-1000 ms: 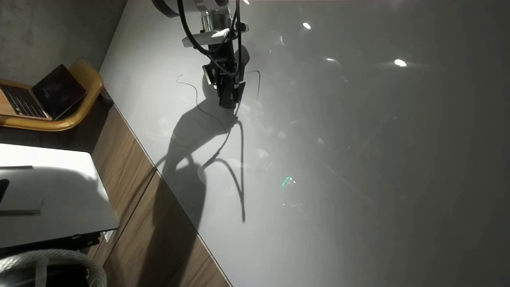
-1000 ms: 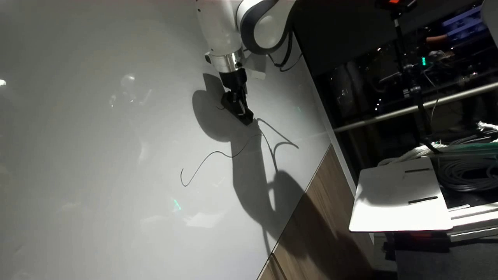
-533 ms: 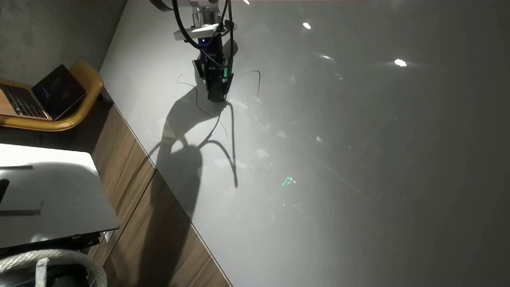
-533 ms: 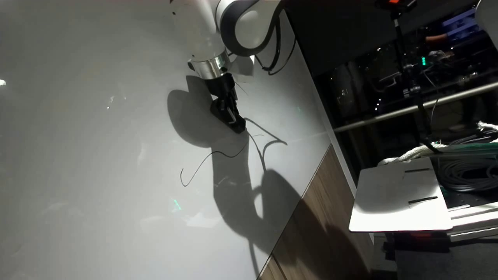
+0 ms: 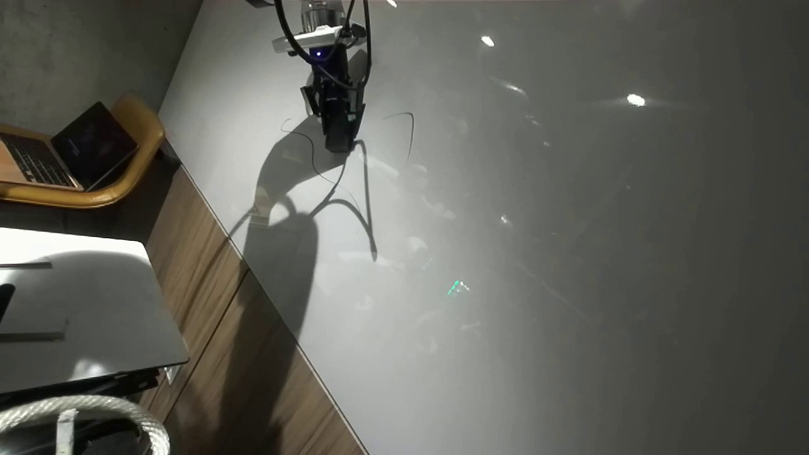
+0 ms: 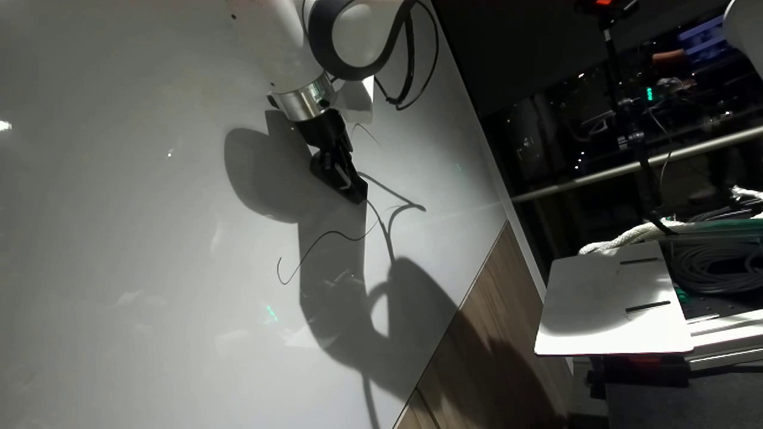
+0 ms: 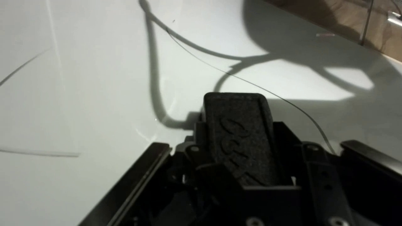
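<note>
Clearly, the tool (image 7: 240,131) grips a dark block (image 7: 241,142), well apart from the edge (image 5: 328,395) where broad white surface (image 5: 537,354) meets wood (image 5: 189,234).

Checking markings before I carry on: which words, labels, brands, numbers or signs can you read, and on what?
None is readable.
Held black block: letter-like marks, too blurred.
Laptop keyboard: too small.
Background green lights: too small to tell.
White surface: dark lines, no readable text.
</note>
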Robot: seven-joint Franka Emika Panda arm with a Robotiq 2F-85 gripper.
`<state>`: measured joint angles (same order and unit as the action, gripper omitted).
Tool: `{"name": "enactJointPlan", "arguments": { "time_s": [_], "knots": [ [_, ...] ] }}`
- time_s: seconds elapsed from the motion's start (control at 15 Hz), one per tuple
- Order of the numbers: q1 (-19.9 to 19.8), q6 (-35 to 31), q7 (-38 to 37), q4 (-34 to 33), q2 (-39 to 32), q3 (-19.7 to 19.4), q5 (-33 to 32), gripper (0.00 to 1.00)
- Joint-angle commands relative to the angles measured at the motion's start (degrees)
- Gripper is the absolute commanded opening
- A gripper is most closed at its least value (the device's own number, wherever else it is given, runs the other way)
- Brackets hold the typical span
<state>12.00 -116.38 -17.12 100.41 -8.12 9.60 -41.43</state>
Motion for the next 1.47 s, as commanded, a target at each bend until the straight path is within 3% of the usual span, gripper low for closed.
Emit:
{"name": "enactJointPlan", "arguments": {
  "time_s": [0.0, 0.33, 0.73, 1.07, 1.4],
  "knots": [
    [-2.69, -1.58, 4.08, -2.03, 2.34, -3.07, -1.77, 0.3],
    [-8.1, -4.87, 6.39, 3.09, 10.4, -7.29, -0.78, 0.3],
    [-12.83, -13.54, 6.9, 6.34, 11.21, -10.39, 0.88, 0.3],
    [-12.31, -18.88, 4.62, 9.67, 7.86, -9.43, 1.42, 0.3],
    [-9.11, -13.47, 3.77, 4.91, 4.99, -6.09, 1.21, 0.3]
  ]
}}
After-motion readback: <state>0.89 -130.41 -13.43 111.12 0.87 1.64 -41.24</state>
